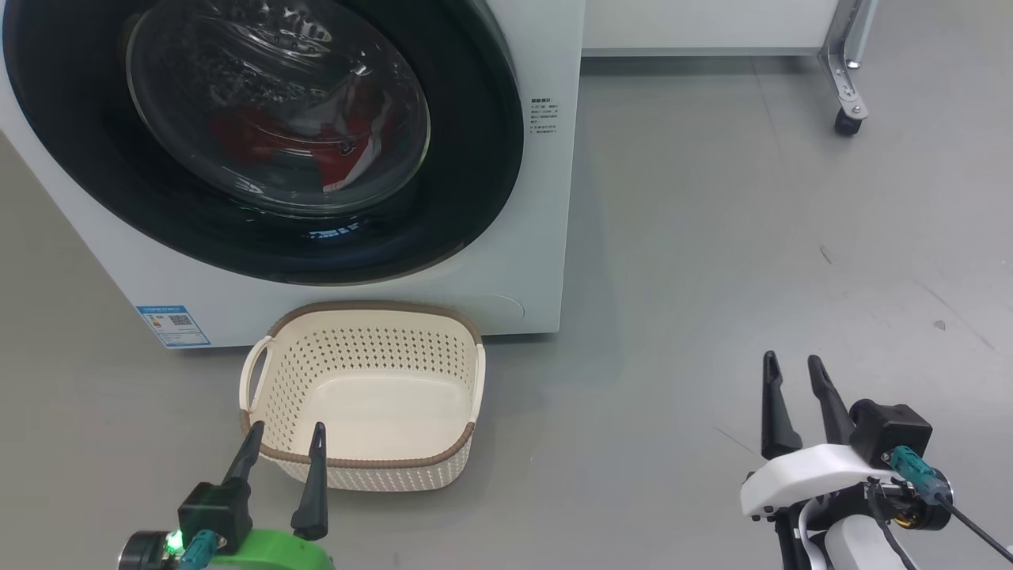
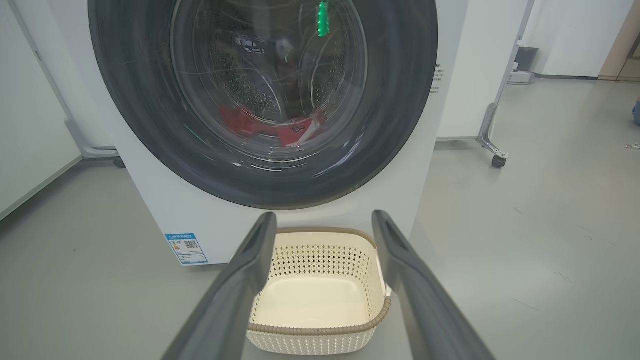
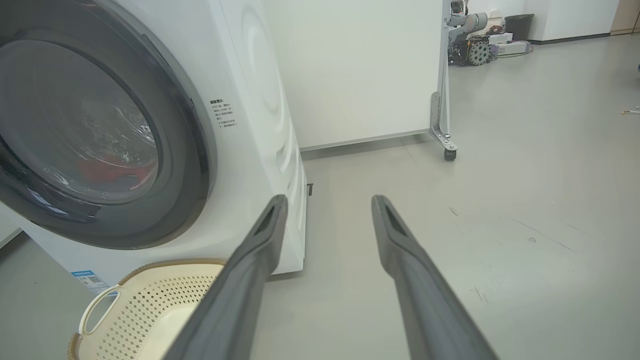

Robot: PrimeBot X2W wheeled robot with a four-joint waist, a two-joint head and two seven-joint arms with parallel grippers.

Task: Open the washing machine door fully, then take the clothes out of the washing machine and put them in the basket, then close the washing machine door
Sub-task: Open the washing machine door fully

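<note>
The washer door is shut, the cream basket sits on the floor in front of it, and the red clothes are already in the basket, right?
Not quite: the basket is empty. The head view shows the red clothes inside the washing machine, behind the glass of the shut door. The rest is right.

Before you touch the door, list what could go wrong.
1. The door is shut and its glossy rim shows no clear handle; the open right gripper might slip off it.
2. The basket sits close below the door, right ahead of the open left gripper; a forward reach may shove it.
3. The clothes lie low in the drum; pulled out, they could miss the small basket and land on the floor.
</note>
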